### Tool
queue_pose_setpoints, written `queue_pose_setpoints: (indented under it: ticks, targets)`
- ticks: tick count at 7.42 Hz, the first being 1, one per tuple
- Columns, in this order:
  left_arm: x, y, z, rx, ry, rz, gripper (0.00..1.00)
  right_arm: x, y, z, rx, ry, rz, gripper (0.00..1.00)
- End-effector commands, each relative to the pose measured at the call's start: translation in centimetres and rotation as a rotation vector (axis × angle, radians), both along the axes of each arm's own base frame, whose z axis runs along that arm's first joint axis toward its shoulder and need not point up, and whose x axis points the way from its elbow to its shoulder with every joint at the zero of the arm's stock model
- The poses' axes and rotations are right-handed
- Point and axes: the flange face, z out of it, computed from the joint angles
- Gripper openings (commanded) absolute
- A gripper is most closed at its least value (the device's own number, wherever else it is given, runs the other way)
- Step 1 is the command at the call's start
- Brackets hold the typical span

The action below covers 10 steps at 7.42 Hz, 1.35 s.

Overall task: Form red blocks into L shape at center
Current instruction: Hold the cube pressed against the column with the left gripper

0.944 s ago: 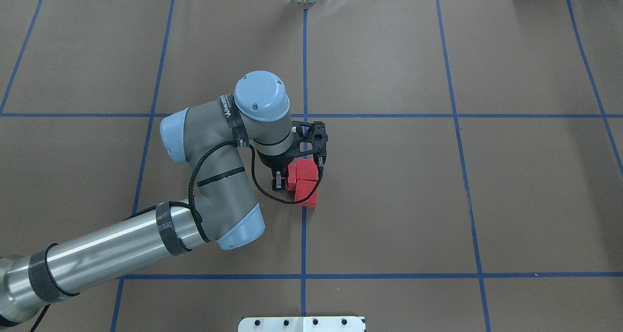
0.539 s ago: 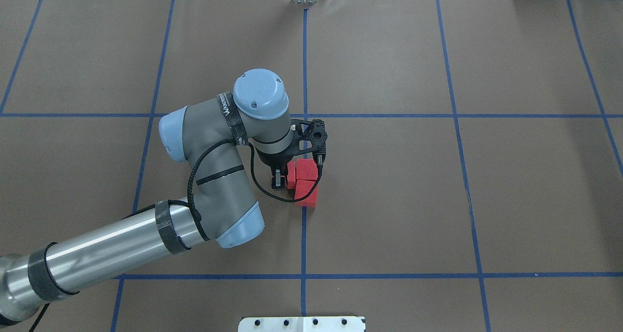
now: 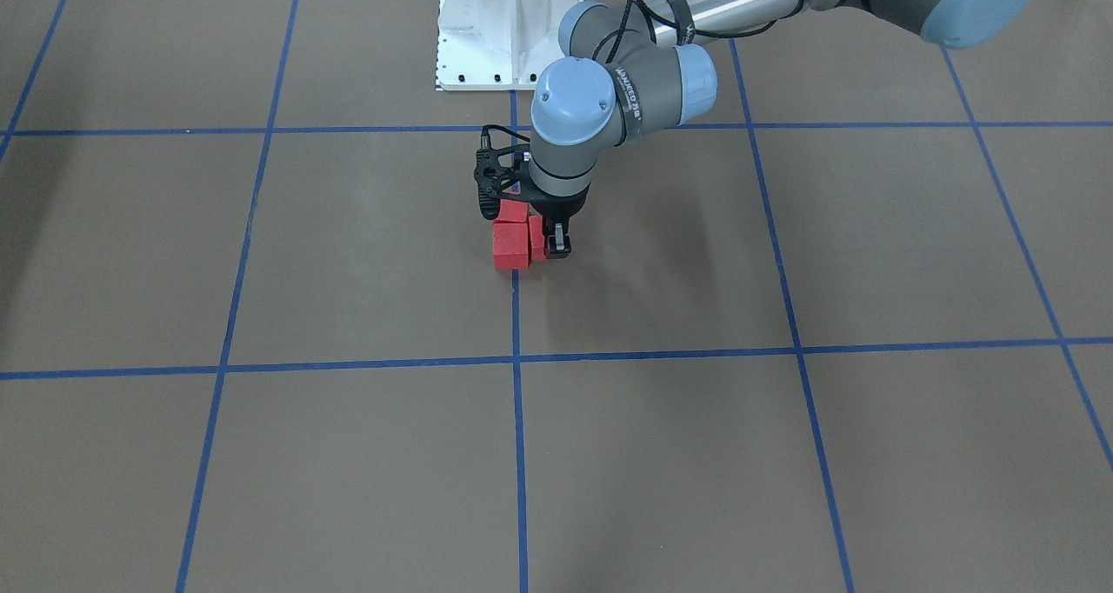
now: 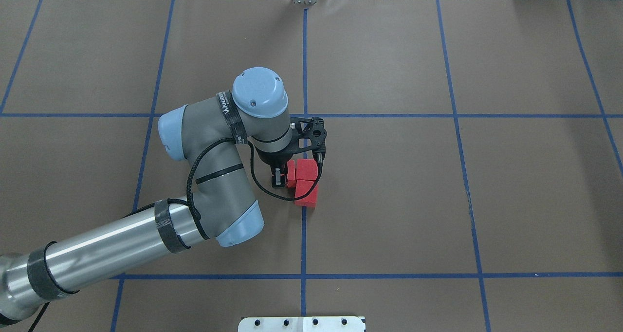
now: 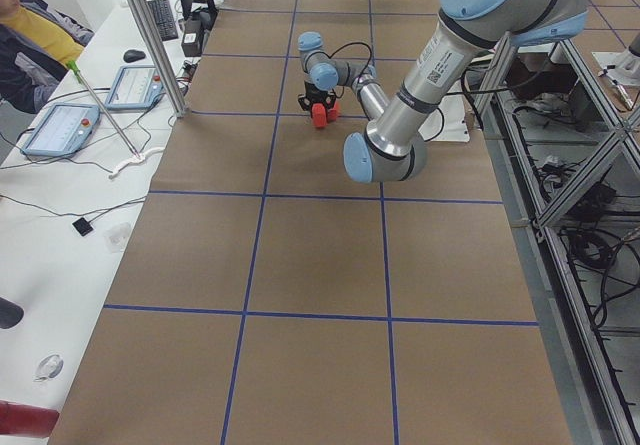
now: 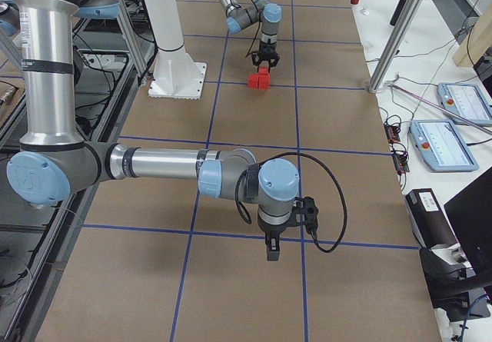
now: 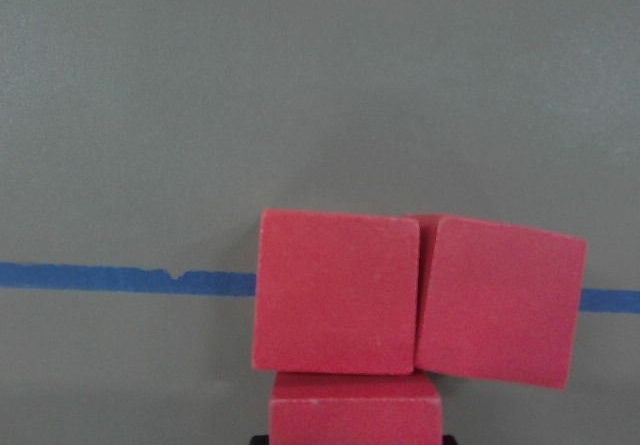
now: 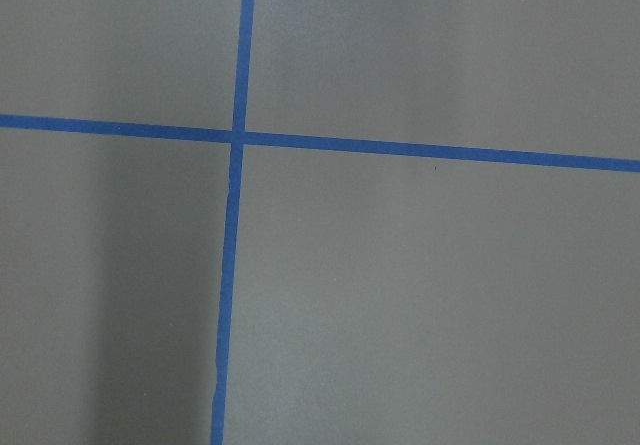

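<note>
Where the blue tape line (image 4: pixel 303 234) runs down the middle of the desk (image 4: pixel 389 200), the three red blocks (image 4: pixel 305 183) sit bunched together. Two lie in a row along the line, sides touching, and the wrist view shows one a little skewed against the other. The third block (image 4: pixel 291 174) is tucked against the farther of the pair, on the robot's left side of the line - so the group reads as an L.

The left gripper (image 4: pixel 284 177) points straight down over that third block. It is narrowed to the block's width and appears to pinch it: dark fingertips just show at either side of it in the left wrist view, and one finger (image 4: pixel 277 178) shows from overhead.

The right gripper (image 6: pixel 273 251) hangs high over bare desk, well apart from the blocks - whether its jaws are apart or together, I cannot tell.
</note>
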Motion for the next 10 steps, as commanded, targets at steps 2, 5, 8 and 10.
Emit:
queue_pose_setpoints:
  ticks: [2, 5, 8, 10]
  targets:
    - [0.50, 0.09, 0.59, -0.007, -0.012, 0.004, 0.15, 0.00, 0.00, 0.00, 0.000, 0.000, 0.000, 1.00]
    - [0.61, 0.17, 0.66, -0.008, -0.013, 0.006, 0.22, 0.00, 0.00, 0.00, 0.000, 0.000, 0.000, 1.00]
    - [0.61, 0.16, 0.54, -0.008, -0.012, 0.005, 0.26, 0.00, 0.00, 0.00, 0.000, 0.000, 0.000, 1.00]
    - [0.41, -0.28, 0.16, 0.027, 0.008, -0.018, 0.26, 0.00, 0.01, 0.07, -0.002, 0.000, 0.000, 1.00]
